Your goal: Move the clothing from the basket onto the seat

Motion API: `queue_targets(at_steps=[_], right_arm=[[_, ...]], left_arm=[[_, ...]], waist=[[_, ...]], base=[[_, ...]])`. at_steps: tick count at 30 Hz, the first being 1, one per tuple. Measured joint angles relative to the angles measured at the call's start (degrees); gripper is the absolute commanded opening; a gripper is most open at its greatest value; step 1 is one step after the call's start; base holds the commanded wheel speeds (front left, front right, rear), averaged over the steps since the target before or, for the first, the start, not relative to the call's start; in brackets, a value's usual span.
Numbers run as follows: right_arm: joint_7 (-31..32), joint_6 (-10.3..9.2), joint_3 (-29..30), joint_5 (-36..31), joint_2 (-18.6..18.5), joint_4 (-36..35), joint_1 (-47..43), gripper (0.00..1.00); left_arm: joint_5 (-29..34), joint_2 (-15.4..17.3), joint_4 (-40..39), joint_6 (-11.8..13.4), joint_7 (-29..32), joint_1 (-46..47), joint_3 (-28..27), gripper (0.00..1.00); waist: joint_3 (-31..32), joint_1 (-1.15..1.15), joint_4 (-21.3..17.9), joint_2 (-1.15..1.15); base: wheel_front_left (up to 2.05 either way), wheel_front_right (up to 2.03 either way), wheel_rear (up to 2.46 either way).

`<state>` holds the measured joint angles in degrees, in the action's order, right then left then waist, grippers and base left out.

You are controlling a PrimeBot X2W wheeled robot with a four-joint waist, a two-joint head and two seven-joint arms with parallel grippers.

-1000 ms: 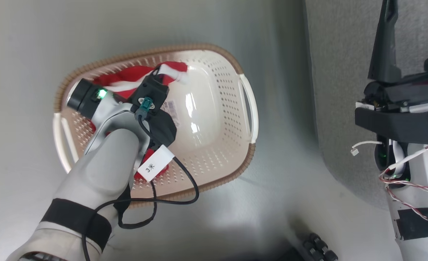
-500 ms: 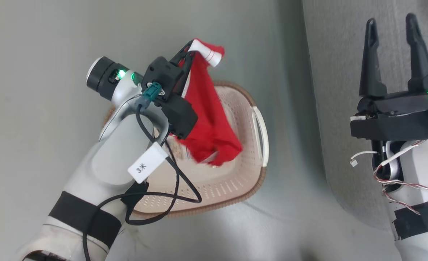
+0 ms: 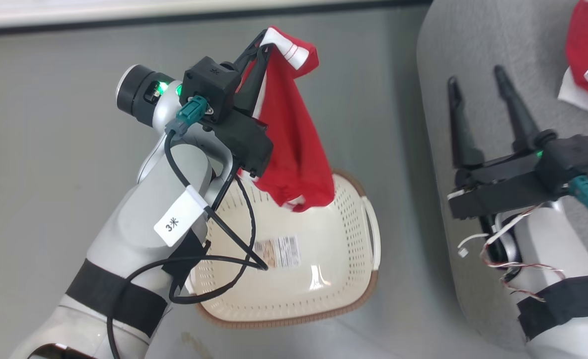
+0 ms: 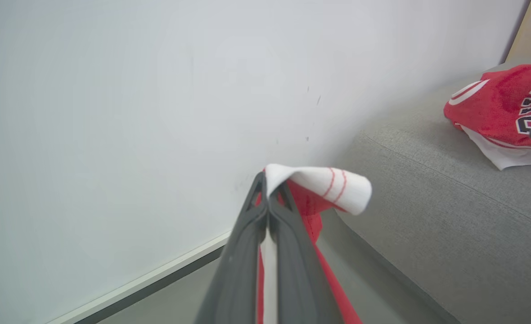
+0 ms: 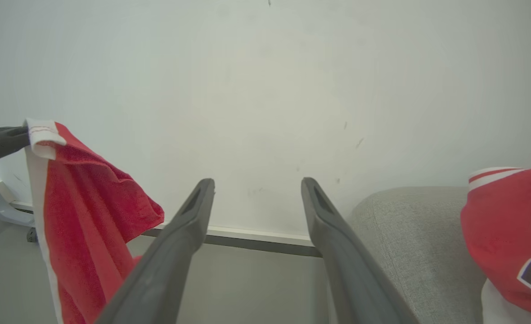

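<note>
Clothing (image 3: 299,154) hangs from left claw (image 3: 262,40) (clamped tight) above basket (image 3: 345,259); right claw (image 3: 475,75) wide, empty.

pale grey left forearm (image 3: 139,224) with a black band (image 3: 109,299), looping black cable (image 3: 209,258), white tag (image 3: 179,219) marked "3米", green light (image 3: 162,88); right pincer (image 3: 474,75) has long dark tapered fingers (image 3: 461,129).
</note>
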<state>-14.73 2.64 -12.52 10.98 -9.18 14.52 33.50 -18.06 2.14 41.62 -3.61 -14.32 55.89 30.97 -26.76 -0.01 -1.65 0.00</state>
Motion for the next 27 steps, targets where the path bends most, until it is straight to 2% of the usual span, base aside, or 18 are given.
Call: queue_targets(at_steps=[13, 20, 27], right_arm=[[0.01, 2.48, -4.54, -0.45, 1.41, 8.29, 0.46, 1.00], [0.01, 3.77, -9.62, -0.48, 3.45, 13.74, -0.28, 1.00], [0.01, 4.43, -15.78, 0.16, 4.99, 19.22, -2.40, 1.00]], left_arm=[[-2.94, -0.10, 0.05, -0.45, 0.00, -0.16, 0.41, 0.00], [-6.46, -0.24, 1.00, -0.32, 0.01, -1.65, 3.71, 0.00], [-10.55, -0.22, 0.54, 1.20, 0.70, -4.17, 8.89, 0.00]], waist=[[11.33, 0.01, 0.72, 0.00], [18.22, 0.01, 1.05, -0.01], [24.24, 0.01, 1.41, 0.00]], base=[[0.00, 0.00, 0.00], [0.00, 0.00, 0.00], [0.00, 0.00, 0.00]])
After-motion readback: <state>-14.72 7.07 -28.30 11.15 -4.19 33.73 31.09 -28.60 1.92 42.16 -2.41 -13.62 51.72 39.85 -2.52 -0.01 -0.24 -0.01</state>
